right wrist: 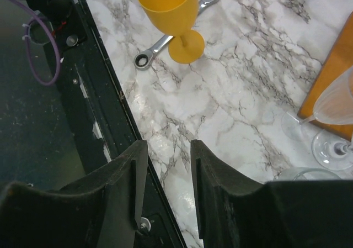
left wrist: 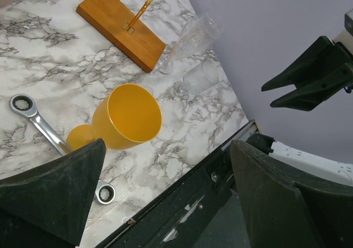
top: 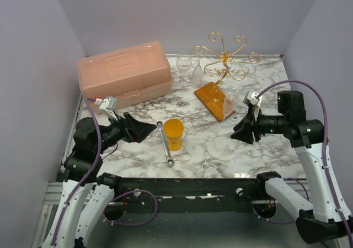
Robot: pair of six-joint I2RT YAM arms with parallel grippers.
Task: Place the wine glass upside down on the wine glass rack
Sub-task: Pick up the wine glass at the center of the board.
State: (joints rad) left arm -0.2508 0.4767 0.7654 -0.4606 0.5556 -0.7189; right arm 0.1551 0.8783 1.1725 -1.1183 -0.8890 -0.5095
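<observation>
While the left gripper (top: 144,128) is idling next to the pink box (top: 124,74), its fingers spread as wide as they go and gripping nothing, the job is sitting at its opening step: reaching for a glass. Further right, a wrench (top: 165,143) and a yellow goblet (top: 174,132) are sitting mid-table, taking no part. Beyond them the wine glass rack (top: 223,66) is standing toward the back. The wine glass (top: 241,101) is waiting on the marble just beside the right end of the rack's base, not hung. The right gripper (top: 238,133) is hovering near it, fingers parted only narrowly and holding nothing.

Judging from this, the next move is calling for wider jaws, a line-up on the glass, then a lift, an inversion and a careful feed of the foot into a curled arm.

The right wrist camera is showing the empty gap between its fingers and the glass feet off to one side. Only the top view is showing the rack's scrolling arms, while the left wrist view is catching just the base and lower stem.
</observation>
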